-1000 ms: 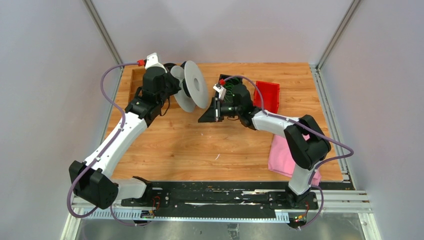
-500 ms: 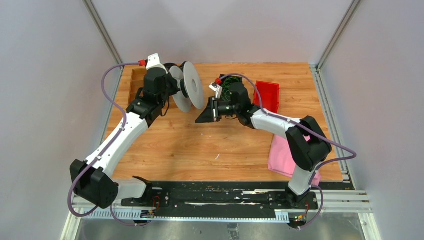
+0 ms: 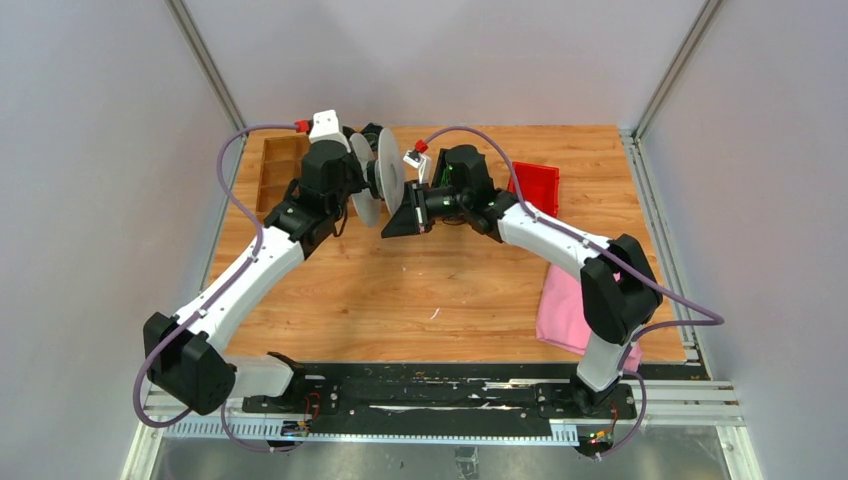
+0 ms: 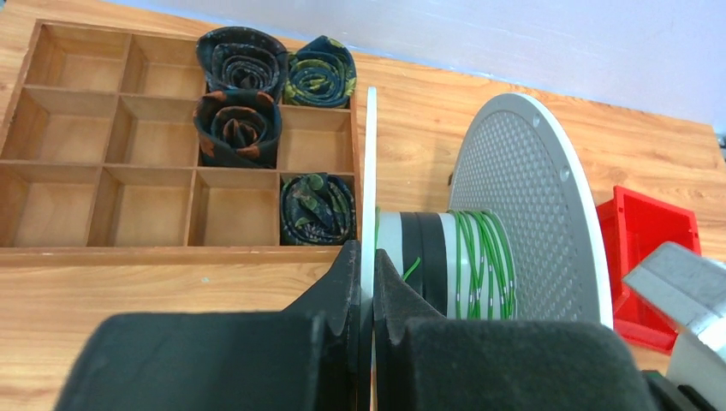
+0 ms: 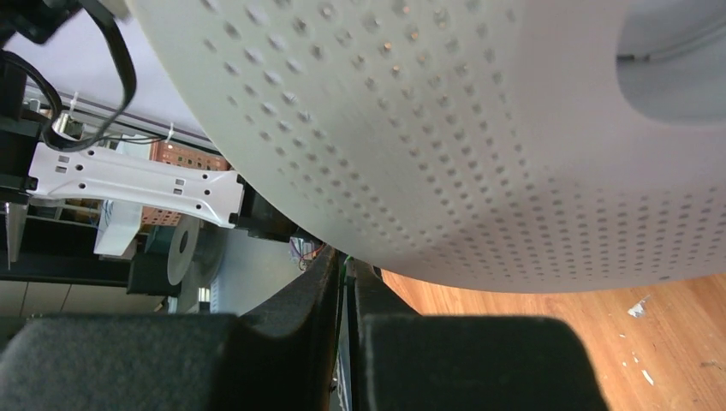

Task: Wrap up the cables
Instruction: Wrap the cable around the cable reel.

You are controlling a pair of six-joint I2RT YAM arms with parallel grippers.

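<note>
Your table [image 3: 440,290] is a wooden board, and the biggest container on it is the wooden tray [image 4: 171,254] at the far left corner, divided into three rows of four compartments. Four dark rolled bundles [image 4: 238,128] sit in it, one per compartment (as the left wrist camera sees them). Two are in the back row's two right-hand cells. One is in the middle row directly in front of the left of those. One is in the front row's rightmost cell, nearest the spool.

The grey spool [image 4: 522,214] is held up off the table with its round flanges standing on edge, between your two arms. A pink cloth [image 3: 562,305] lies flat at the right near side, partly under the right arm. The red bin [image 4: 633,210] stands beyond the spool to the right. You cannot tell from these views whether anything is in it.

The cables [image 4: 479,257] are green turns wound round the spool's core, beside a black band and up against the perforated flange.

Your left gripper [image 4: 366,261] is pinching the thin edge of the nearer flange. Your right gripper [image 5: 344,265] has its jaws pressed nearly together just under the outer flange's face. A sliver of green shows in the slit, too small to say whether it is gripped.
</note>
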